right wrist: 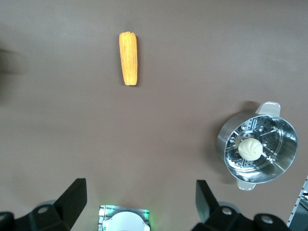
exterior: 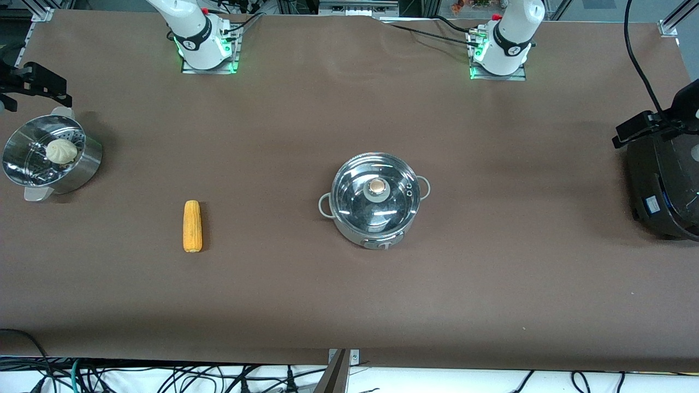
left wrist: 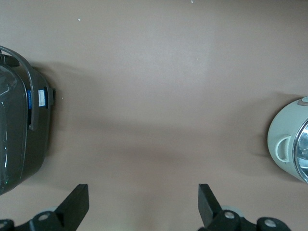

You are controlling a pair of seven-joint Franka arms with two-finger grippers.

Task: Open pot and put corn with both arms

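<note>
Pot point(exterior: 375, 198) is sitting mid-tabletop point(exterior: 491, 284) with its glass lid point(exterior: 375, 195) on, and I'm seeing bare brown surface all round it. I'm reading the corn point(exterior: 192, 226) as lying toward the right arm's end, well apart from the pot. At that end a steamer basket point(exterior: 82, 169) is holding a white bun point(exterior: 61, 151); a black rice cooker point(exterior: 663, 185) is occupying the other edge. My left hand point(left wrist: 143, 207) and right hand point(right wrist: 141, 204) are hanging spread wide, holding nothing.
</note>
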